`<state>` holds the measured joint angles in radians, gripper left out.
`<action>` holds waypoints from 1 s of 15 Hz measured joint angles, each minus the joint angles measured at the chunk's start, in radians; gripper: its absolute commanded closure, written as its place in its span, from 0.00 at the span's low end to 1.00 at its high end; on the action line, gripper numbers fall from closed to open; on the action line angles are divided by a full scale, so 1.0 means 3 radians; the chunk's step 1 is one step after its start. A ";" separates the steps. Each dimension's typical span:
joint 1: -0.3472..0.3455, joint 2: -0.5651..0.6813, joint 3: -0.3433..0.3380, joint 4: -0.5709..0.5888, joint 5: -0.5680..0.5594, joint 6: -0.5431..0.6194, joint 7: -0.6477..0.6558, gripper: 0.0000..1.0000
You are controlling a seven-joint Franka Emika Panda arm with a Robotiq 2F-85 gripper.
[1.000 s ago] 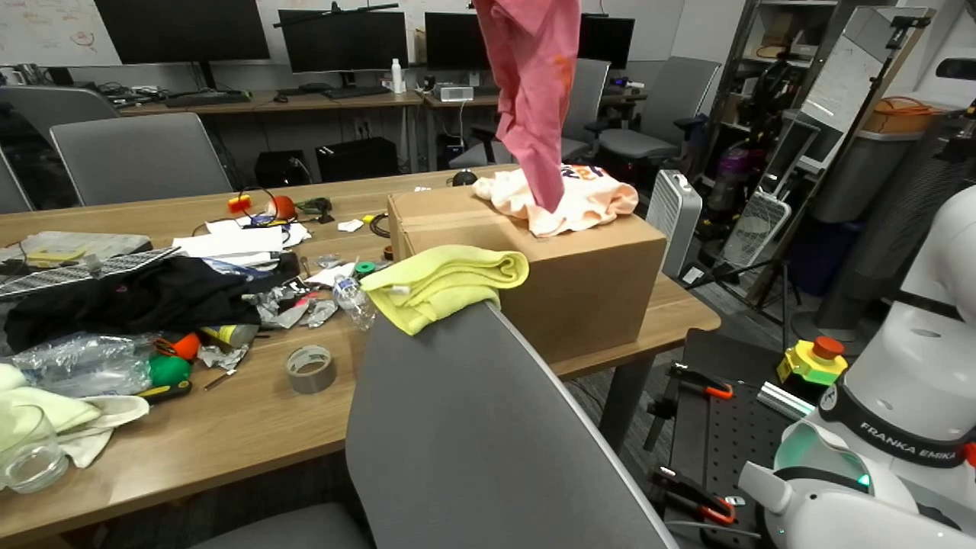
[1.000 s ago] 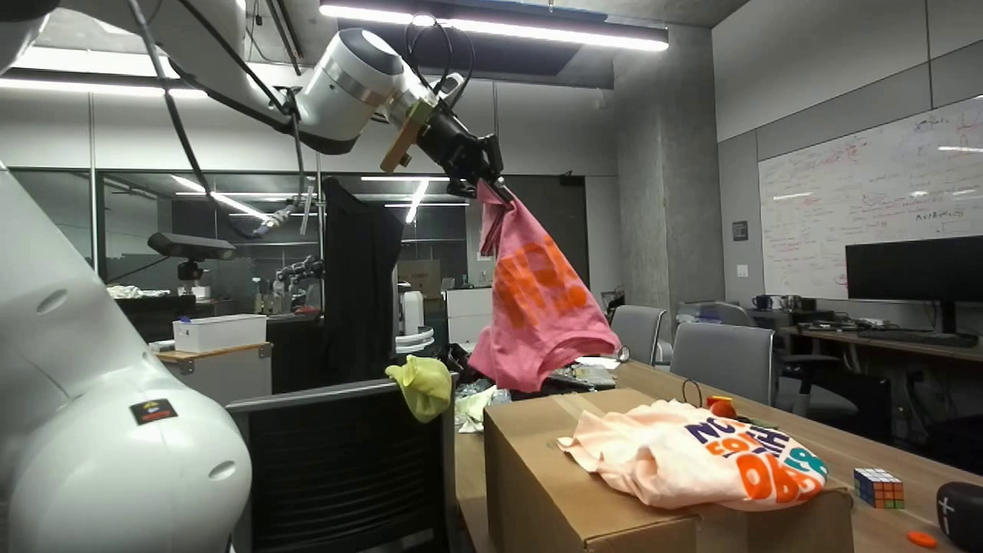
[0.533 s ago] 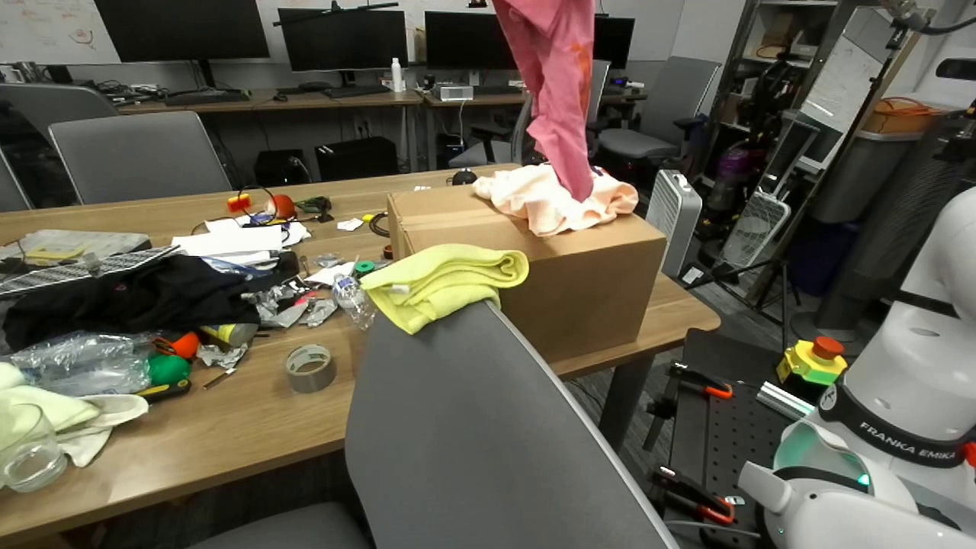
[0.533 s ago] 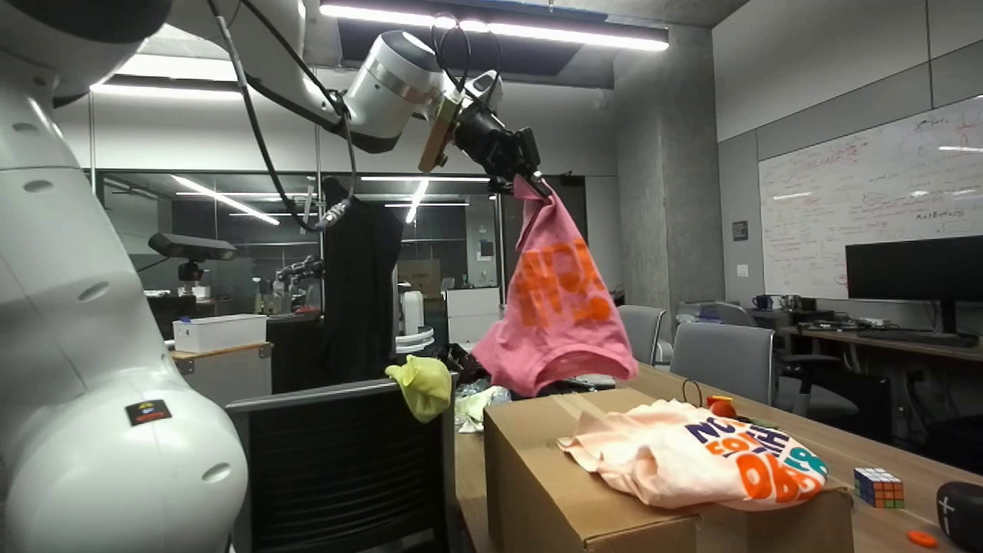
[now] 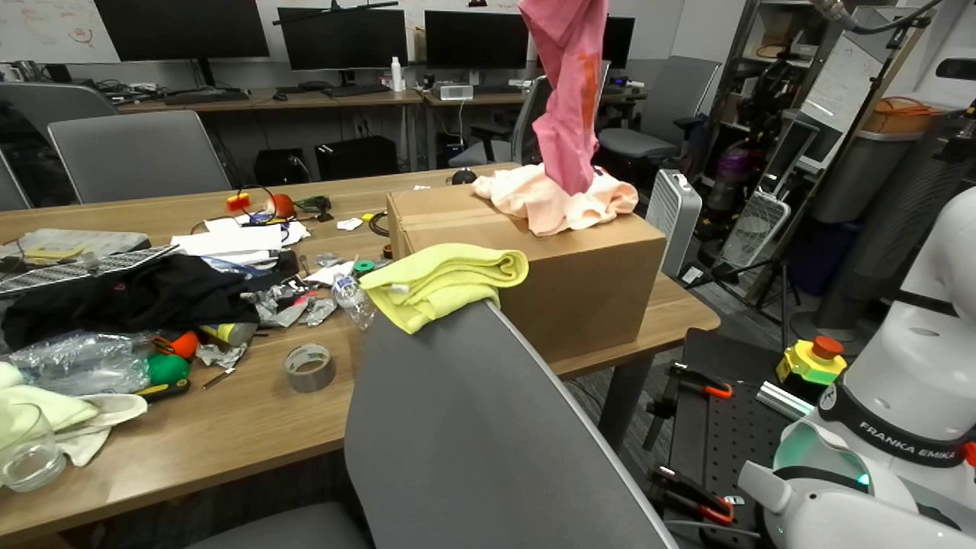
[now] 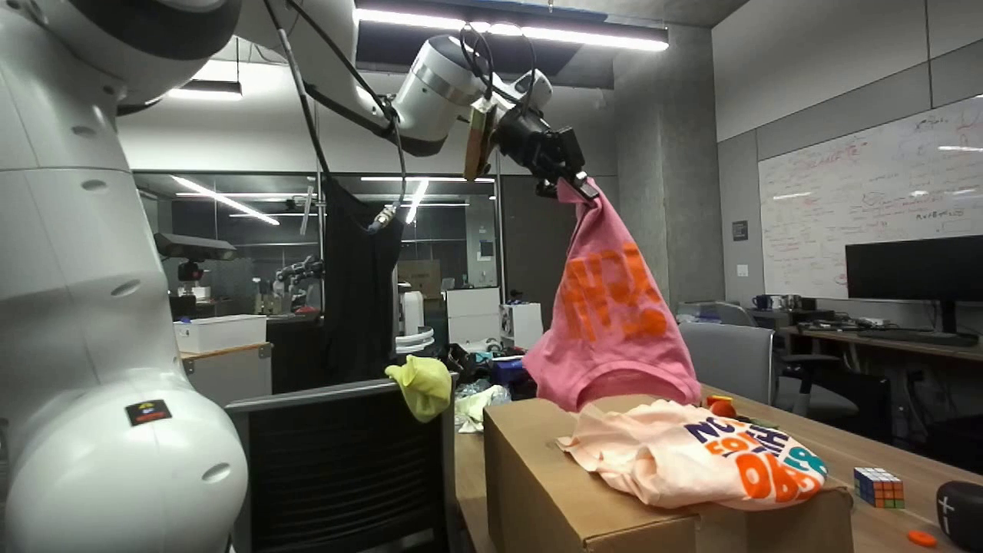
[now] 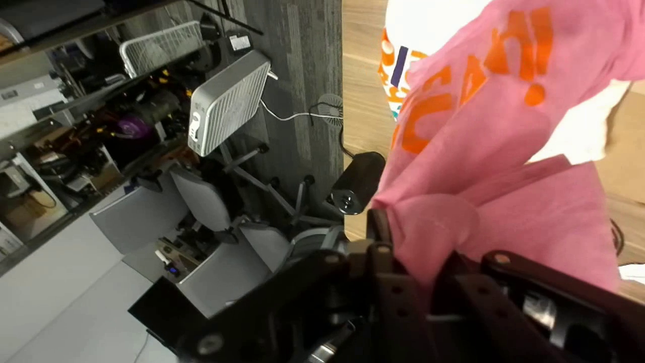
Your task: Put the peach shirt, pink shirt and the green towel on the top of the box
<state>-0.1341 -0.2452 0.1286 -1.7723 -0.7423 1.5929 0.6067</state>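
My gripper (image 6: pixel 580 188) is shut on an upper edge of the pink shirt (image 6: pixel 614 307), which hangs down with its orange print showing. In the wrist view the fingers (image 7: pixel 415 247) pinch the pink cloth (image 7: pixel 478 146). The peach shirt (image 6: pixel 653 461) lies crumpled on top of the cardboard box (image 6: pixel 530 468). The pink shirt's lower end hangs at the box's far side, partly hidden behind the peach shirt. In an exterior view the pink shirt (image 5: pixel 568 99) overlaps the peach shirt (image 5: pixel 526 194); contact is unclear. The yellow-green towel (image 5: pixel 446 282) drapes over a chair back; the gripper is outside that view.
The grey chair (image 5: pixel 457 427) stands against the table beside the box (image 5: pixel 583 305). Tape (image 5: pixel 309 368), a black cloth (image 5: pixel 137 301), plastic bottles and papers clutter the table. A puzzle cube (image 6: pixel 879 488) and a black speaker (image 6: pixel 960 507) sit beyond the box.
My gripper has carried the pink shirt to the right in both exterior views, closer over the box. The shirt's hem hangs slightly lower at the box's far side. Peach shirt and towel have not moved.
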 measured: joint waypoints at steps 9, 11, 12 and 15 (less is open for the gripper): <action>0.0028 0.0145 -0.0112 0.0089 -0.0213 -0.0218 0.0339 0.16; 0.0061 0.0163 -0.0113 0.0082 -0.0231 -0.0252 0.0329 0.01; 0.0088 0.0171 -0.0112 0.0070 -0.0237 -0.0263 0.0313 0.00; 0.0248 0.0174 -0.0096 -0.0041 -0.0233 -0.0272 0.0098 0.00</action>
<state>-0.0598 -0.1930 0.0998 -1.7846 -0.8122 1.5114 0.6362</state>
